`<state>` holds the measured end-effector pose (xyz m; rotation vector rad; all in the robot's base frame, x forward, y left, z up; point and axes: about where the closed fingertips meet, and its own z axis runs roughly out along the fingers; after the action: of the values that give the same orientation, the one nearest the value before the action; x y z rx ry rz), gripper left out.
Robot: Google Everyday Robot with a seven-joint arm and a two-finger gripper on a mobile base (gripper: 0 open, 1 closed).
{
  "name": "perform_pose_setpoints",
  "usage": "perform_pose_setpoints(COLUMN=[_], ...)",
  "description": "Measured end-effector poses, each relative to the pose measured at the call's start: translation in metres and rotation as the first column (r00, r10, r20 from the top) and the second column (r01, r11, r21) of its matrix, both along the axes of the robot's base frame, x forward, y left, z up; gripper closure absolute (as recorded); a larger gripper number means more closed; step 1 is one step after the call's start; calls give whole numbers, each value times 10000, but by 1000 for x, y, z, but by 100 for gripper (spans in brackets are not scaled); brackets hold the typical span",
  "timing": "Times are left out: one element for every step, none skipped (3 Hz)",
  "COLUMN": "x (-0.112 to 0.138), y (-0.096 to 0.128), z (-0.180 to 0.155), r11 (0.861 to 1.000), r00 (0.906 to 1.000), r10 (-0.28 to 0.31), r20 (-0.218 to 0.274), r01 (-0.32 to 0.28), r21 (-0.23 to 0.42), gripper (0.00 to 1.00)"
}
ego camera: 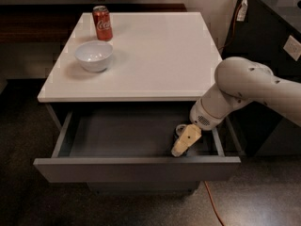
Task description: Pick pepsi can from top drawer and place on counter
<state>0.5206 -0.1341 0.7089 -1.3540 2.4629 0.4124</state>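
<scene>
**Gripper down in the open top drawer, beside the pepsi can**

The glossy white counter surface fills the upper middle of the view and tops a grey cabinet. Below its front edge the top drawer is pulled well out. Its flat grey front faces the camera and most of its dark grey floor is bare.

The robot's pale arm comes in from the right. It bends at a rounded joint just off the surface's right front corner and slopes down into the right part of the drawer. A dark unit stands behind the arm at the right edge of the view. An orange cable runs across the speckled floor below the drawer's right corner.

On the surface, near its left side, sits a white bowl, upright. Behind it, at the back left corner, a red Coca-Cola can stands upright, apart from the bowl.

The gripper, cream-coloured, points down and to the left inside the drawer, close to the front wall. Whether its jaws are parted or closed cannot be told from this view.

The pepsi can is inside the drawer, in its right part. It stands upright just behind the gripper and is partly hidden by it, so only its silver top rim and a sliver of its dark side show. Whether the gripper touches it cannot be told.
</scene>
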Motion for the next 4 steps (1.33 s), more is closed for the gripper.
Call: perform_pose_setpoints(x=[7, 7, 4, 2], y=[12, 20, 19, 16], z=[-8, -13, -20, -25], r11=[9992, 9973, 9952, 9945], r00=[9995, 9992, 9993, 9996], r10=[-192, -74, -69, -143], r20=[232, 394, 372, 263], r01=[200, 102, 105, 169], r21=[-360, -721, -970, -1037], gripper=[0, 0, 0, 2])
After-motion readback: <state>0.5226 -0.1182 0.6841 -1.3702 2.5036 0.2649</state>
